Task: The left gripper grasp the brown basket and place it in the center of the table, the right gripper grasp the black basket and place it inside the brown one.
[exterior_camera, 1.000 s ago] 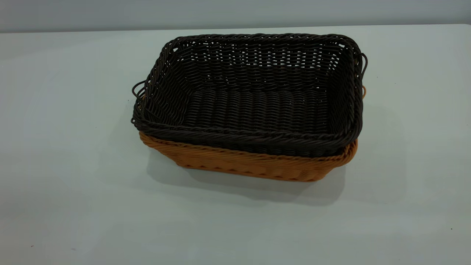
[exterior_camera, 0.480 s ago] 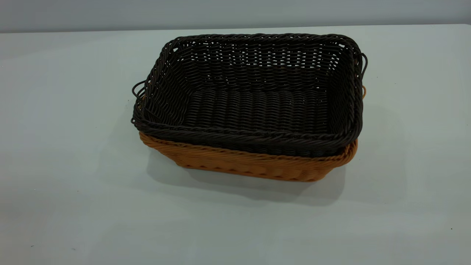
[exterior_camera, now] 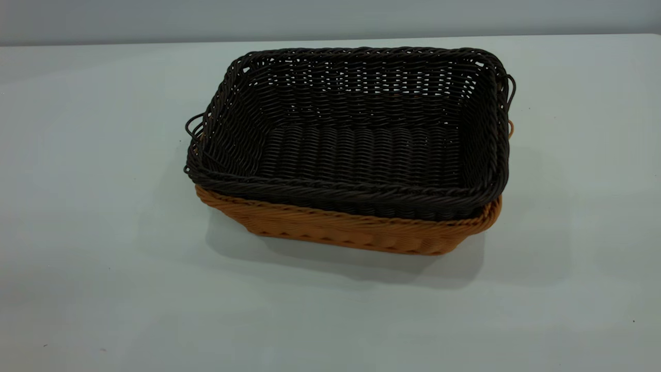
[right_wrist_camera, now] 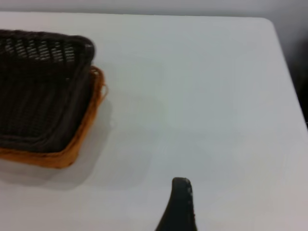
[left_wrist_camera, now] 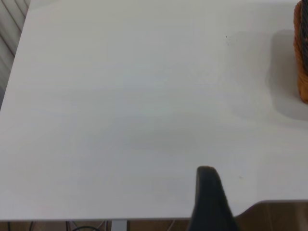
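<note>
The black basket (exterior_camera: 356, 129) sits nested inside the brown basket (exterior_camera: 361, 235) in the middle of the table (exterior_camera: 103, 258). Only the brown basket's lower wall and rim show beneath the black rim. Both baskets also show in the right wrist view, black (right_wrist_camera: 38, 91) inside brown (right_wrist_camera: 82, 139). A strip of the brown basket (left_wrist_camera: 302, 57) shows in the left wrist view. My left gripper (left_wrist_camera: 208, 202) hangs over the table's edge, far from the baskets. My right gripper (right_wrist_camera: 179, 207) is over bare table, apart from the baskets. Neither gripper holds anything, and neither appears in the exterior view.
The table's edge (left_wrist_camera: 144, 217) lies close to the left gripper, with dark floor beyond it. The table's far corner (right_wrist_camera: 269, 24) shows in the right wrist view. A grey wall (exterior_camera: 330, 15) runs behind the table.
</note>
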Tool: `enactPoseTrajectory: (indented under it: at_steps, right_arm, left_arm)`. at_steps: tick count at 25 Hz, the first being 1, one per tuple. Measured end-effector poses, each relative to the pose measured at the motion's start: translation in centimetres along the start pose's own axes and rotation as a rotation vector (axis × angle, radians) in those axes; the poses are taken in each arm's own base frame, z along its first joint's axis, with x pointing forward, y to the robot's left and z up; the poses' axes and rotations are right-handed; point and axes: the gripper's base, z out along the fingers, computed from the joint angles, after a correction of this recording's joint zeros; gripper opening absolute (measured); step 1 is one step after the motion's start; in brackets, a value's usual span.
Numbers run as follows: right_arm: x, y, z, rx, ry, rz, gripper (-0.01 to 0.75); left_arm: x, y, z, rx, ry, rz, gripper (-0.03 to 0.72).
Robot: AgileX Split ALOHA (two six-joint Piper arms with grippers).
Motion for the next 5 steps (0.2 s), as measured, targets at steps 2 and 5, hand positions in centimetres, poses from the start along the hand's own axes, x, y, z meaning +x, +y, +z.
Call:
enactPoseTrajectory:
  at_steps: [2, 5]
  right_arm:
    - [0.01, -0.13, 0.0, 0.014, 0.001, 0.014, 0.573]
    - [0.01, -0.25, 0.0, 0.028, 0.001, 0.033, 0.573]
  left_arm:
    - [0.0, 0.0, 0.0, 0.0, 0.0, 0.0, 0.437]
    - [0.0, 0.0, 0.0, 0.0, 0.0, 0.0, 0.437]
